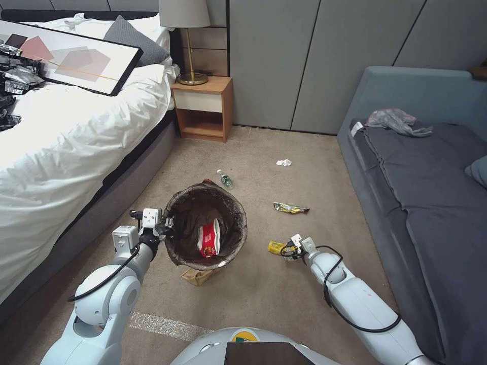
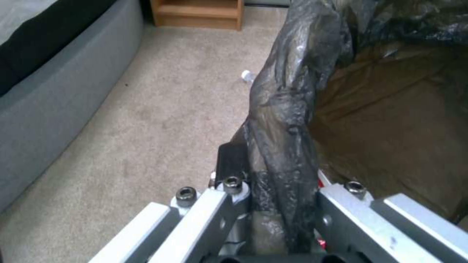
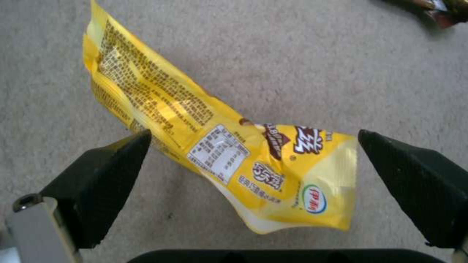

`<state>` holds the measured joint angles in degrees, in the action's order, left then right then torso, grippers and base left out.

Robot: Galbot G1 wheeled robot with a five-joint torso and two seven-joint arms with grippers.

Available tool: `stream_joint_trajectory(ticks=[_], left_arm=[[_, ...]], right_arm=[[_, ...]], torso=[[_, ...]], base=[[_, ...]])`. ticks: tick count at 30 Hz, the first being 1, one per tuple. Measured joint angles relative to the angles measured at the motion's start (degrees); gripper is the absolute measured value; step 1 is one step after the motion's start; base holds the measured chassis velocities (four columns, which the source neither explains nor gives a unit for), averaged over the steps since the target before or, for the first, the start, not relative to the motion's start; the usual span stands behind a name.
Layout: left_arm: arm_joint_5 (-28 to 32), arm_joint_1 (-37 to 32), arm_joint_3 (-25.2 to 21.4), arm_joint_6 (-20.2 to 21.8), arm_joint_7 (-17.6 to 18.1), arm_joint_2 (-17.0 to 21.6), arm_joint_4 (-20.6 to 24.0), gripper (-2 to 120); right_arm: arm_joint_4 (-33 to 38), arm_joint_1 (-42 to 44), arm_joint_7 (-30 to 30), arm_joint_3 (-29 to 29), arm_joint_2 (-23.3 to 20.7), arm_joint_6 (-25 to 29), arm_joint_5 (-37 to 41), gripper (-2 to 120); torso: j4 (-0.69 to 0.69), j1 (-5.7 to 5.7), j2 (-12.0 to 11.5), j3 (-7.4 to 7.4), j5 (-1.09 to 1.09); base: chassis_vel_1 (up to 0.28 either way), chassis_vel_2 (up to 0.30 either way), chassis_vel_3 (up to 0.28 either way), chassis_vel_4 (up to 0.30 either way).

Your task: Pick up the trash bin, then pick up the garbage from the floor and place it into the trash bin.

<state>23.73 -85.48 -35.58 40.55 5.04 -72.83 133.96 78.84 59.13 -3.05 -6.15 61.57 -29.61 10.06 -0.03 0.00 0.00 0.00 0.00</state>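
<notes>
beige carpet (image 1: 264,284), white bed (image 1: 66,147), wooden nightstand (image 1: 203,109) with lamp (image 1: 185,30), grey sofa (image 1: 421,187), grey wall panels (image 1: 314,56)

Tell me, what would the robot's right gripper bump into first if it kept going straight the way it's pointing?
Most likely the yellow wrapper. The right gripper is open and points down at the carpet, with the wrapper lying between its fingers. Depth is hard to judge.
</notes>
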Motion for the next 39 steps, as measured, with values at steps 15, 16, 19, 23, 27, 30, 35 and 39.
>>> stream_joint_trajectory(ticks=[15, 16, 19, 23, 27, 30, 35, 39], left_arm=[[0.06, -0.08, -0.74, -0.1, -0.03, 0.08, 0.01, 0], [0.06, -0.08, -0.76, -0.11, -0.03, 0.08, 0.0, 0], [0.06, -0.15, -0.81, -0.17, -0.04, -0.04, 0.01, 0], [0.06, -0.23, -0.77, -0.21, -0.05, -0.05, 0.01, 0], [0.11, -0.22, -0.74, -0.21, -0.06, 0.23, 0.03, 0], [0.12, -0.16, -0.71, -0.21, -0.07, 0.42, 0.03, 0], [0.13, 0.14, -0.57, -0.18, -0.06, 0.59, 0.03, 0], [0.16, 0.16, -0.55, -0.13, -0.05, 0.72, 0.03, 0]], right_arm=[[-9.51, -5.87, -1.7, 4.92, 2.8, 1.93, -3.07, 100], [-9.62, -5.91, -1.73, 4.94, 2.87, 1.95, -3.1, 100], [-11.0, -6.12, -2.01, 4.87, 4.03, 2.63, -3.75, 100], [-12.97, -5.77, -2.84, 3.77, 5.47, 3.93, -4.95, 98], [-13.47, -4.67, -3.64, 2.54, 5.8, 5.47, -5.93, 86], [-13.25, -4.27, -3.71, 2.22, 5.64, 5.84, -6.04, 80], [-12.93, -3.84, -3.94, 1.85, 5.47, 6.28, -6.06, 69], [-12.36, -3.34, -4.16, 1.69, 5.27, 6.4, -6.06, 59]], torso=[[0.01, 0.0, 0.0, 0.0, -0.01], [0.01, 0.0, 0.0, 0.0, 0.0], [0.0, 0.0, 0.0, 0.0, -0.01], [-0.01, 0.0, 0.0, 0.0, -0.04], [-0.02, 0.0, 0.01, -0.01, -0.04], [0.0, 0.0, 0.01, -0.01, 0.0], [0.01, 0.0, 0.01, -0.01, 0.01], [0.02, 0.0, 0.01, -0.01, 0.03]], base=[[0.0, 0.0, 0.0, 0.0], [0.0, 0.0, 0.0, 0.0], [0.0, 0.0, 0.0, 0.0], [0.0, 0.0, 0.0, 0.0], [0.0, 0.0, 0.0, 0.0], [0.0, 0.0, 0.0, 0.0], [0.0, 0.0, 0.0, 0.0], [0.0, 0.0, 0.0, 0.0]])
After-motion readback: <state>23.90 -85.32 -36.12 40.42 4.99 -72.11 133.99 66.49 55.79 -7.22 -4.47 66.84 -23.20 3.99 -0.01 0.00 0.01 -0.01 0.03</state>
